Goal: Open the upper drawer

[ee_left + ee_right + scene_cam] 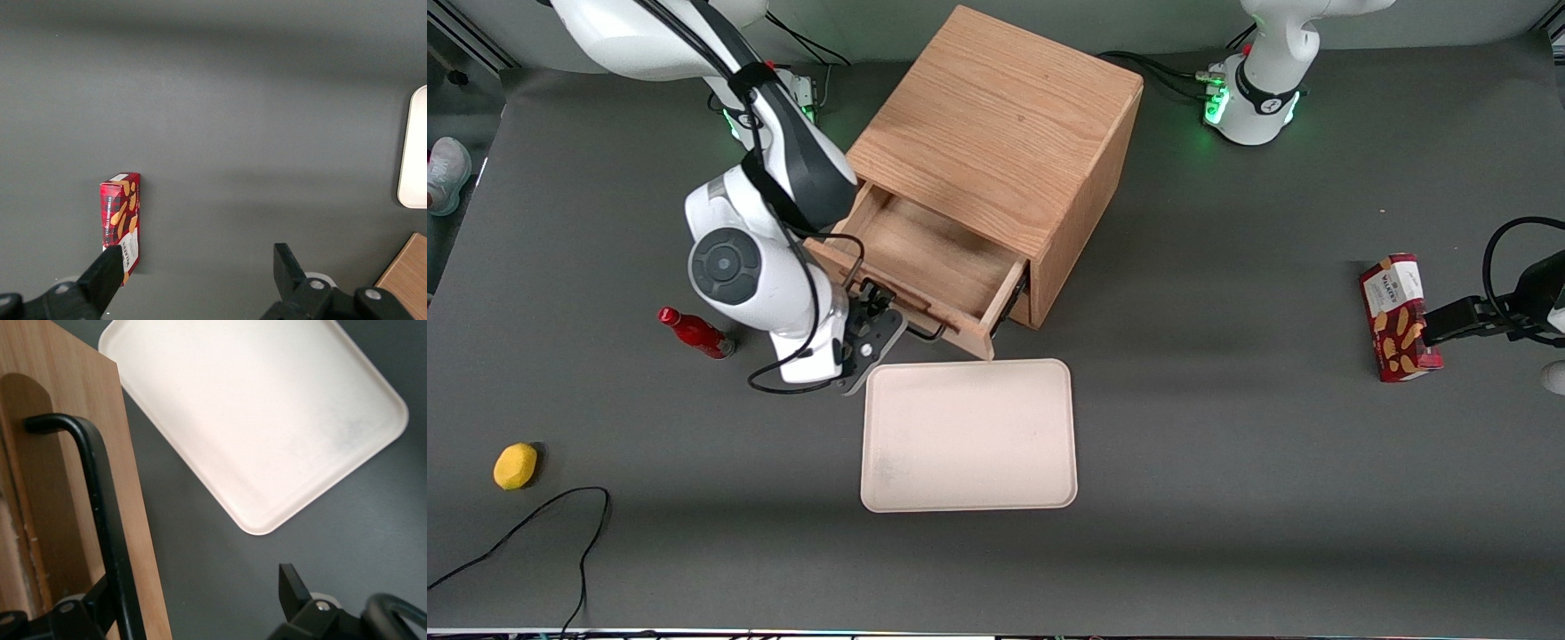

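The upper drawer (929,253) of the oak cabinet (996,116) stands pulled well out, and its empty wooden inside shows. Its thin black bar handle (927,333) runs along the drawer front (60,453), nearest the front camera. My right gripper (874,309) is at the handle's end toward the working arm. In the right wrist view the gripper (199,580) is open. The handle bar (100,493) passes just inside one finger (100,603), and the other finger (292,587) hangs over bare table. The lower drawer is hidden under the open one.
A cream tray (967,436) lies on the table just in front of the open drawer, close to the gripper; it also shows in the wrist view (267,407). A red bottle (696,333) lies beside the working arm. A yellow object (515,465) and a black cable (543,524) lie nearer the camera. A red snack box (1398,317) lies toward the parked arm's end.
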Robot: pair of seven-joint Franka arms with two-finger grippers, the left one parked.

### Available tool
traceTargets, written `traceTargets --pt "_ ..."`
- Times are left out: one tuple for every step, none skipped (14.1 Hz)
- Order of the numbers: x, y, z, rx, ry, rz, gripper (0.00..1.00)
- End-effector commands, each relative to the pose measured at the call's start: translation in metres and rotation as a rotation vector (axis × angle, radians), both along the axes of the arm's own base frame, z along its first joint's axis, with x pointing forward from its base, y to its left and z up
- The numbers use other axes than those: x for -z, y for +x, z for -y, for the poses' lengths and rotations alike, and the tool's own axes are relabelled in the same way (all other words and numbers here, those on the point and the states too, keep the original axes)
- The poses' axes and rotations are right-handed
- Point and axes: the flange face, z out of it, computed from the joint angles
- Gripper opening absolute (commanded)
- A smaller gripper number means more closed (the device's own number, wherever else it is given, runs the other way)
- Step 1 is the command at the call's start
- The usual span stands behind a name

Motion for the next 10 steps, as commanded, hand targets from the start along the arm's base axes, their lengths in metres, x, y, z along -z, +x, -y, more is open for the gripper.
traceTargets --pt "0.0 0.019 0.012 0.003 0.001 0.023 1.0" --pt "0.0 0.024 0.014 0.005 0.001 0.029 1.0" --pt "0.0 0.03 0.019 0.015 0.003 0.035 1.0" --pt "-0.002 0.035 0.021 0.022 0.005 0.042 1.0" --pt "-0.003 0.037 0.021 0.024 0.008 0.045 1.0" --pt "-0.003 0.039 0.022 0.026 0.01 0.048 1.0" --pt "-0.004 0.041 0.025 0.03 0.008 0.05 1.0" --pt "-0.002 0.045 0.033 0.038 -0.001 0.052 1.0" --pt "-0.002 0.047 0.037 0.044 -0.003 0.055 1.0" --pt "-0.003 0.048 0.04 0.028 -0.006 0.06 1.0"
